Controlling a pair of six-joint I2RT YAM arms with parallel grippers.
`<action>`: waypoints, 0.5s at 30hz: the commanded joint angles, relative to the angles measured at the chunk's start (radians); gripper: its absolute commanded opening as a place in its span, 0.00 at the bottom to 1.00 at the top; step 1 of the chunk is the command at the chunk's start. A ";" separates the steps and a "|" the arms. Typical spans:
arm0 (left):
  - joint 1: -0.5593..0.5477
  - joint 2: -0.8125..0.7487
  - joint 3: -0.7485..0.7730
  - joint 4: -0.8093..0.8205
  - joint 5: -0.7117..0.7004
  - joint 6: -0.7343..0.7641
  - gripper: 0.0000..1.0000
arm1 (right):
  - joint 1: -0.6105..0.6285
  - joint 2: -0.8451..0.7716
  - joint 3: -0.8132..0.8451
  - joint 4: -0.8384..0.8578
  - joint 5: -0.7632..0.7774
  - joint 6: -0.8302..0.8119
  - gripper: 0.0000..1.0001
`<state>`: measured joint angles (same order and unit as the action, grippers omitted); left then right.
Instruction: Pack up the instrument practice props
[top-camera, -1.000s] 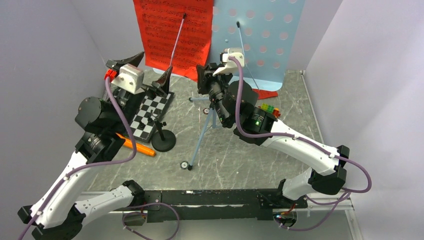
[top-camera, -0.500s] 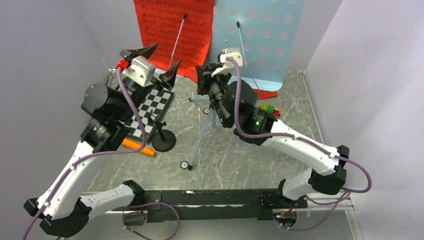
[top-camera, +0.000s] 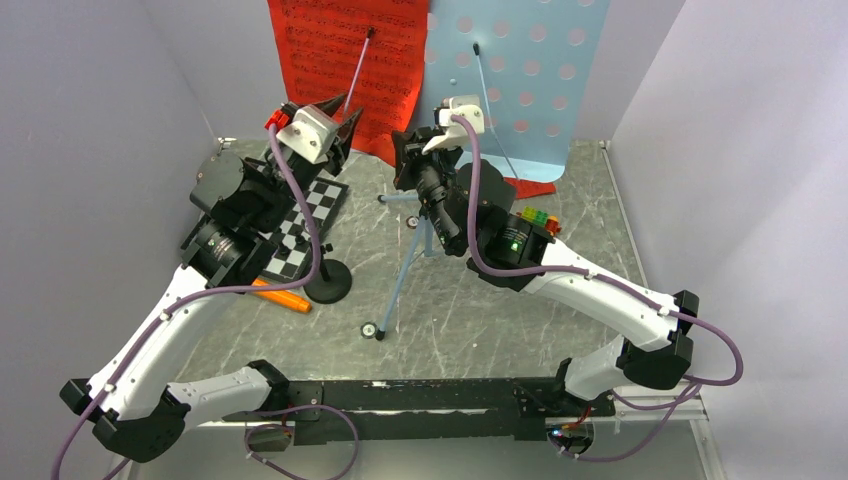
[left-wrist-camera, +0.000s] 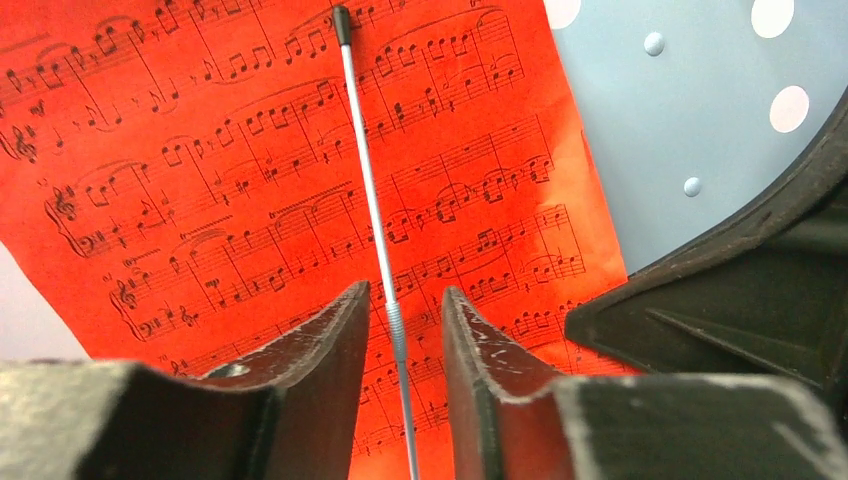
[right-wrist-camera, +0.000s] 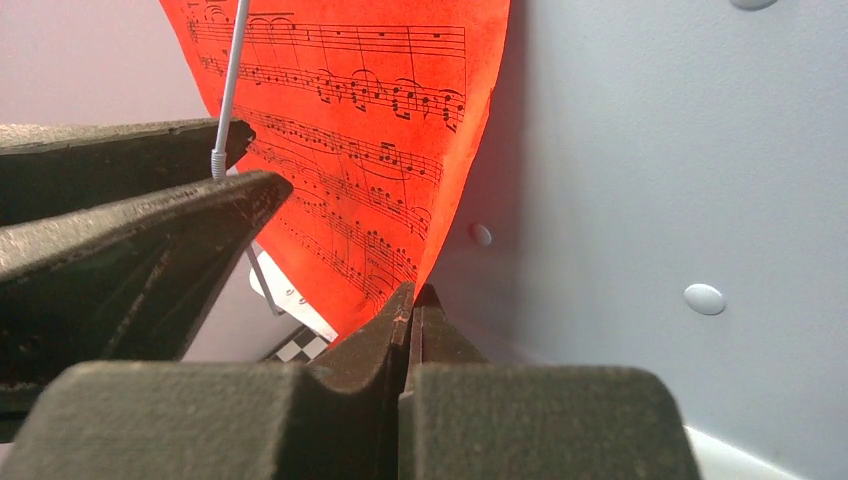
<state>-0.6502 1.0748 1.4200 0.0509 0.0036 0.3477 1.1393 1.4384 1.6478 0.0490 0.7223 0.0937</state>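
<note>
Straddling music stand rod (left-wrist-camera: 373, 190), left fingers (left-wrist-camera: 325, 385) apart

1. A black-and-white chessboard (top-camera: 322, 205) lies flat and askew, and much of it is covered in the top view.
2. The grey marbled table (top-camera: 470, 300) lies under the chessboard and spreads out to its right.
3. A small toy (top-camera: 537, 217) of green, yellow and red bricks, possibly a car, sits well to the right of the chessboard.
4. Pale lilac walls (top-camera: 90, 120) rise just left of the chessboard, behind it and far to its right.
</note>
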 joint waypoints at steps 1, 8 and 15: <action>0.004 -0.004 0.033 0.065 0.015 -0.002 0.34 | -0.004 -0.031 -0.009 0.022 -0.017 -0.020 0.01; 0.003 -0.007 0.013 0.095 0.031 -0.024 0.09 | -0.004 -0.044 -0.023 0.020 -0.017 -0.017 0.01; 0.003 -0.032 -0.015 0.127 0.045 -0.035 0.00 | -0.004 -0.053 -0.023 0.019 -0.017 -0.018 0.00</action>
<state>-0.6491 1.0740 1.4117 0.0906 0.0151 0.3267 1.1393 1.4261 1.6196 0.0525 0.7193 0.0921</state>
